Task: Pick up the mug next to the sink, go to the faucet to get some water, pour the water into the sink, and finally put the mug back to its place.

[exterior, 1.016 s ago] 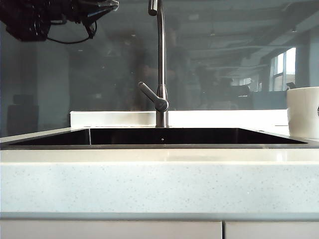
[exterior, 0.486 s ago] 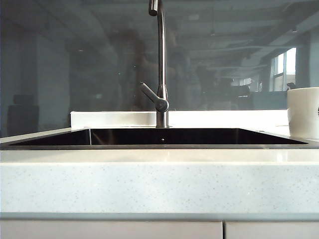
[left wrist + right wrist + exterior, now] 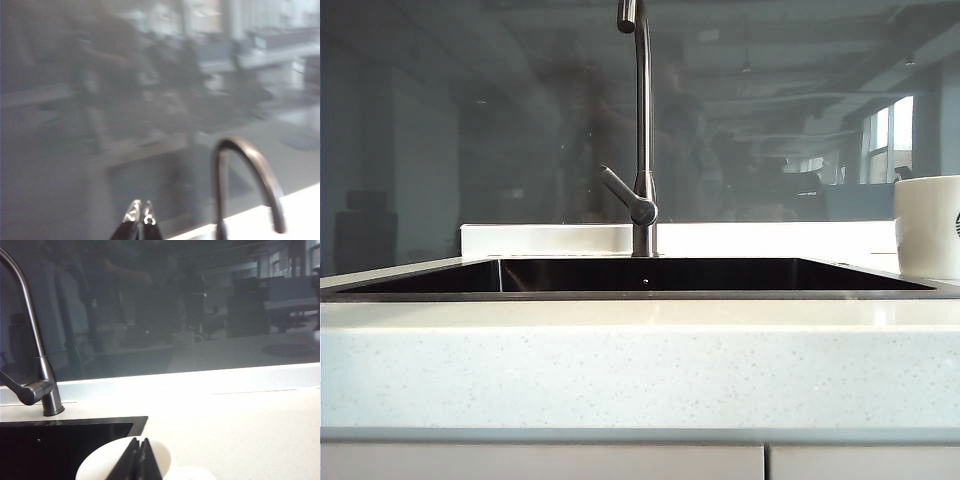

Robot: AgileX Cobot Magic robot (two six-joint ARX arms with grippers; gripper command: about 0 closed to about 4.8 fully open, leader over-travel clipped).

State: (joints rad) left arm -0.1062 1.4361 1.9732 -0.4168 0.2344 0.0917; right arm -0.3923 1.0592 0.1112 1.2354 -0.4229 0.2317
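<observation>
Mug (image 3: 929, 228) sits on the pale desk (image 3: 640, 370) at the right end of the sink (image 3: 650, 275), just beside its rim. No tool has it. No water runs from the faucet (image 3: 642, 130), and none shows in the sink.

From the right wrist view, the right tool (image 3: 140, 442) hangs right over the open top of the mug (image 3: 100, 465). Its two tips are pressed together with nothing between them. It is hard to tell if the tips touch the mug or just float above it. The faucet (image 3: 37, 365) stands just behind the back rim of the sink (image 3: 65, 440).

The left tool (image 3: 139, 212) is up high near the curved top of the faucet (image 3: 250, 170). Its tips are pressed together too, and it has nothing. That picture is a bit blurry.

So the job looks like it is at one of its ends. Either nothing is done yet, or the mug is back home and all is done. The pictures do not say which. If it is the start, the lifting, filling, pouring and putting back are all left to do.
</observation>
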